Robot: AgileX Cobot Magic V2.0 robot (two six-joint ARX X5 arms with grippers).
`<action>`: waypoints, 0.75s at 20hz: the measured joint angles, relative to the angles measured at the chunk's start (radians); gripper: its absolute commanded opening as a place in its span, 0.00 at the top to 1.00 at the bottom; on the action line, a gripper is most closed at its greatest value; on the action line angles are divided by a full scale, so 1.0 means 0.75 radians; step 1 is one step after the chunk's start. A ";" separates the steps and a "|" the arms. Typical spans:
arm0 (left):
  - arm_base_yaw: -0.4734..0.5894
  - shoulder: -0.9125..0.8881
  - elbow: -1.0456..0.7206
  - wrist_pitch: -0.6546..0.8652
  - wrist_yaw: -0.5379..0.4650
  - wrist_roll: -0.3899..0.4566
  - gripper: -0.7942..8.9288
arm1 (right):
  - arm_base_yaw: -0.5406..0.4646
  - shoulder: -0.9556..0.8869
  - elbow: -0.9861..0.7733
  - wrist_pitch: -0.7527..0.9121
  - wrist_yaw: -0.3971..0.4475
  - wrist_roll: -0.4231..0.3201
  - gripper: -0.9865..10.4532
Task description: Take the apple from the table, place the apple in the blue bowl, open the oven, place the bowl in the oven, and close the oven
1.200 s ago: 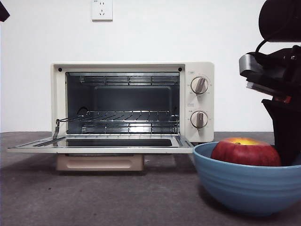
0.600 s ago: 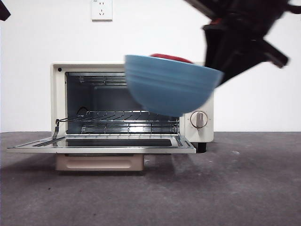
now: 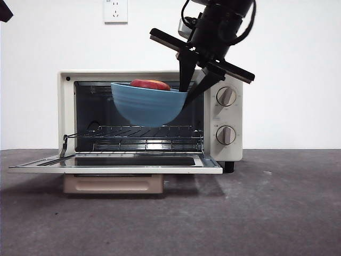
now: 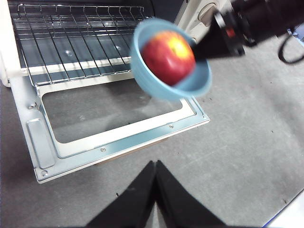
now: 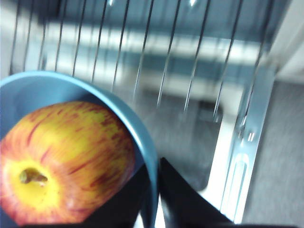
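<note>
right gripper (image 3: 187,90): jaws pinching rim of blue bowl (image 3: 148,108), one inside, one outside. bowl held in air over open oven (image 3: 224,114) door, just in front of wire rack (image 3: 133,131); apple (image 3: 149,84) inside bowl. left gripper (image 4: 155,173): jaws pressed together, above table (image 3: 256,213) near door's front edge.

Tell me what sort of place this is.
Probably a lab test bench, not a real kitchen: a toaster oven stands on a bare grey table before a plain white wall with a socket.
</note>
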 measured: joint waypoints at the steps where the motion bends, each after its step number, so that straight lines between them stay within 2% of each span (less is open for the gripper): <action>1: 0.000 0.000 0.000 0.000 0.000 0.000 0.91 | -0.001 0.018 0.027 0.004 0.029 0.035 0.91; 9: 0.000 0.001 0.000 -0.001 0.000 0.000 0.91 | 0.000 0.114 0.045 0.150 0.162 0.340 0.91; 15: 0.000 0.001 0.000 -0.001 0.000 0.001 0.91 | 0.004 0.129 0.045 0.193 0.281 0.441 0.91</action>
